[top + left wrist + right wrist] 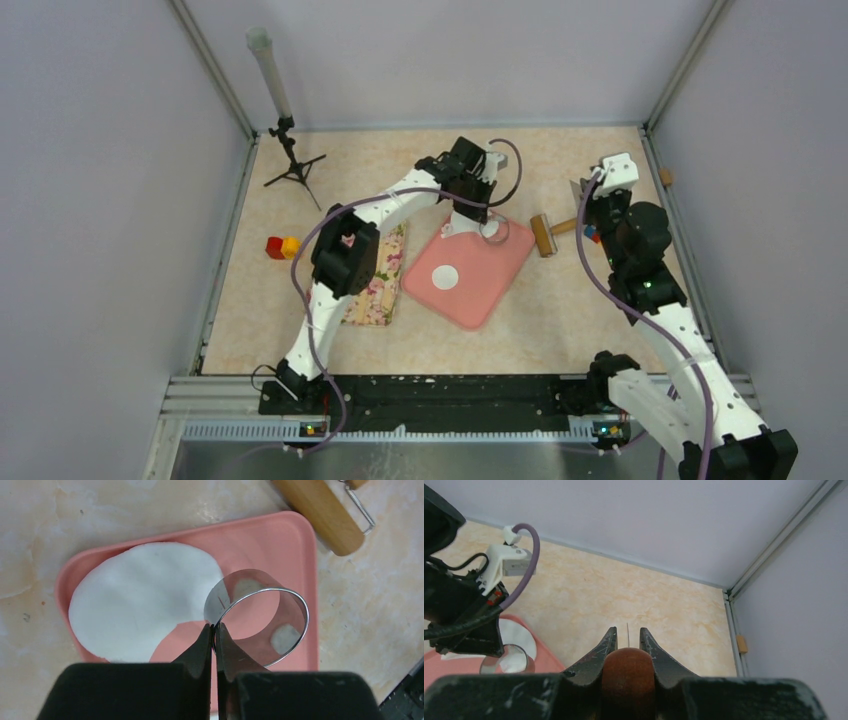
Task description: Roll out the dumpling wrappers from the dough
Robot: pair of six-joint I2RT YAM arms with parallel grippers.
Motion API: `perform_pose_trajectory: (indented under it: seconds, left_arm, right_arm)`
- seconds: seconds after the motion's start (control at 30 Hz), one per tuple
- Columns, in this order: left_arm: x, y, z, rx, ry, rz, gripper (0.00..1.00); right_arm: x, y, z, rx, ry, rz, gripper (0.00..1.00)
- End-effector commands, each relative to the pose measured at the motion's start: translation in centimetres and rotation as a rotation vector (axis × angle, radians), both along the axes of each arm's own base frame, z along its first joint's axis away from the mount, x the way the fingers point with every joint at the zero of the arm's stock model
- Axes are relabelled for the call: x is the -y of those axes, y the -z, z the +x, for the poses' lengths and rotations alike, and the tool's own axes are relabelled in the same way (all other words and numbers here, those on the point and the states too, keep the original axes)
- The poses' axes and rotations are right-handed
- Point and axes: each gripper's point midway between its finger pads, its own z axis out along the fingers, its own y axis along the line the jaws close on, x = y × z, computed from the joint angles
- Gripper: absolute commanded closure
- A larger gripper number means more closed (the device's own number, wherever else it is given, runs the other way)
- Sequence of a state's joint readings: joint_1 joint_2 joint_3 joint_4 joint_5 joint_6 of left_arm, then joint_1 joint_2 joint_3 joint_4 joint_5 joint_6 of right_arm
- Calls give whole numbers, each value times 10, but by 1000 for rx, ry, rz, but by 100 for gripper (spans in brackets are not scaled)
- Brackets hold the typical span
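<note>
The left gripper (215, 627) had its fingers pressed together on the thin wall of the metal ring cutter (257, 617), pinching it at the near side of the rim. The ring sat over the far part of the pink board (280, 545), just right of the dough (145, 600). The dough was a flat white sheet on the board's far left area, with a curved bite missing from the edge facing the ring. One dumpling wrapper (444, 277), a small white disc, lay alone nearer the middle of the board, well apart from the sheet.

The right gripper (628, 632) was closed around the rounded wooden handle (628, 672) of a metal dough scraper, and the rolling pin (543, 236) lay on the table just beside the board's far right corner.

To the left of the board lay a floral cloth (380, 280), and farther left a red and a yellow block (280, 247) touched each other.
</note>
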State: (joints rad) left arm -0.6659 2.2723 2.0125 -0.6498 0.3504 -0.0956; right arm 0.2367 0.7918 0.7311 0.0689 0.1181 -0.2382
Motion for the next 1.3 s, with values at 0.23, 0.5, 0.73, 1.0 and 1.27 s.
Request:
perform_pose_trajectory:
  seconds: [0.23, 0.5, 0.73, 1.0, 1.27]
  left_arm:
    - [34, 3, 24, 16, -111, -65, 100]
    - [50, -5, 12, 11, -78, -91, 100]
    - [55, 12, 11, 18, -79, -45, 80]
    - [46, -32, 17, 76, -75, -78, 14]
    - [-66, -158, 0, 227, 44, -183, 1]
  right_arm:
    - [10, -29, -2, 101, 42, 31, 100]
    - [12, -31, -3, 111, 50, 30, 100]
    - [11, -32, -4, 111, 46, 32, 100]
    - [3, -31, -3, 91, 3, 44, 100]
    - [-97, -18, -20, -96, -532, 208, 100]
